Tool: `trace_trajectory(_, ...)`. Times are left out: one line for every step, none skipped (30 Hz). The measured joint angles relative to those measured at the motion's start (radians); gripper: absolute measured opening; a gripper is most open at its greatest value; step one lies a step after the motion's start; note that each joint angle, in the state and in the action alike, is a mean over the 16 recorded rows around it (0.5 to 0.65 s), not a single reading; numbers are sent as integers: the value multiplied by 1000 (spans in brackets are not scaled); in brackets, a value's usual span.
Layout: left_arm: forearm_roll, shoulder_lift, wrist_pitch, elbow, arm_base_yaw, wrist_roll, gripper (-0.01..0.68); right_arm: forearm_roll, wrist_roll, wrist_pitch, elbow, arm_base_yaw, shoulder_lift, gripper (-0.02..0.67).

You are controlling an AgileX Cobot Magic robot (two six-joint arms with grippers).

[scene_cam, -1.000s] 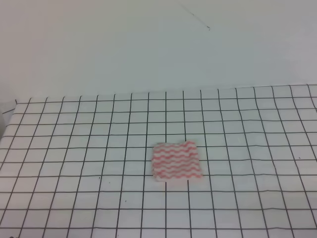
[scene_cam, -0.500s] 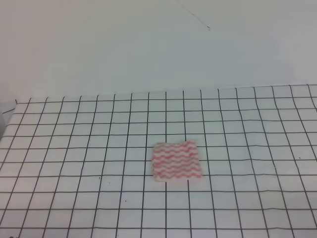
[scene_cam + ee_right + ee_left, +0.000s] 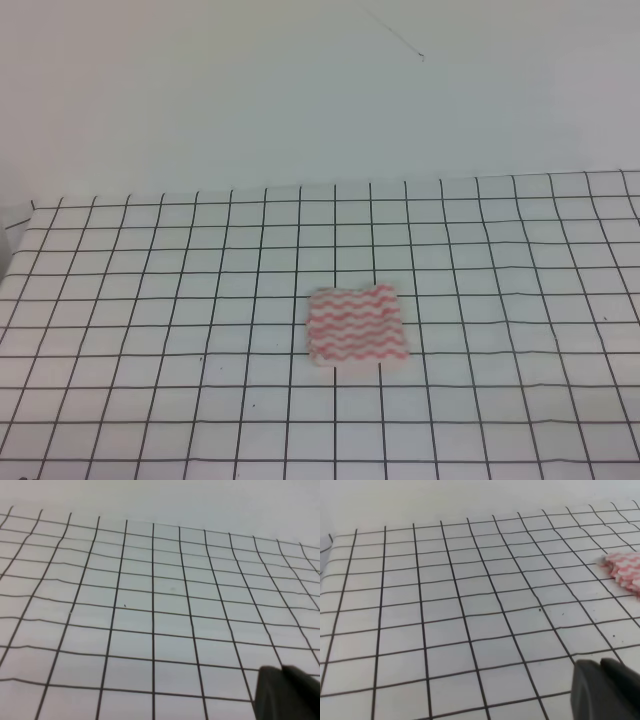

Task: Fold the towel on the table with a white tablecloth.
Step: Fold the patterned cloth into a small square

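Towel-bearing ground first: the table is being covered by the white tablecloth, filling the lower half of the high view. The towel is being shown flat, just right of lower centre, and at the left wrist view's right edge. Only dark corners of the left gripper and right gripper are being shown; their openings cannot be told.

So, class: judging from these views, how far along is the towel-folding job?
Done, apparently: the towel already lies as a small compact rectangle on the white tablecloth, though layers cannot be counted. In hand: nothing; no arm appears in the high view, and each wrist view shows only a dark corner of its end effector, left and right, away from the towel. Left: possibly nothing.
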Motion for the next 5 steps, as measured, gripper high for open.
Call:
trace_trajectory(0, 0, 0, 0, 0, 0, -2, 0, 0, 0, 0, 0, 0, -1)
trace_trajectory(0, 0, 0, 0, 0, 0, -2, 0, 0, 0, 0, 0, 0, -1)
trace_trajectory(0, 0, 0, 0, 0, 0, -2, 0, 0, 0, 0, 0, 0, -1)
trace_trajectory(0, 0, 0, 0, 0, 0, -2, 0, 0, 0, 0, 0, 0, -1)
trace_trajectory(0, 0, 0, 0, 0, 0, -2, 0, 0, 0, 0, 0, 0, -1)
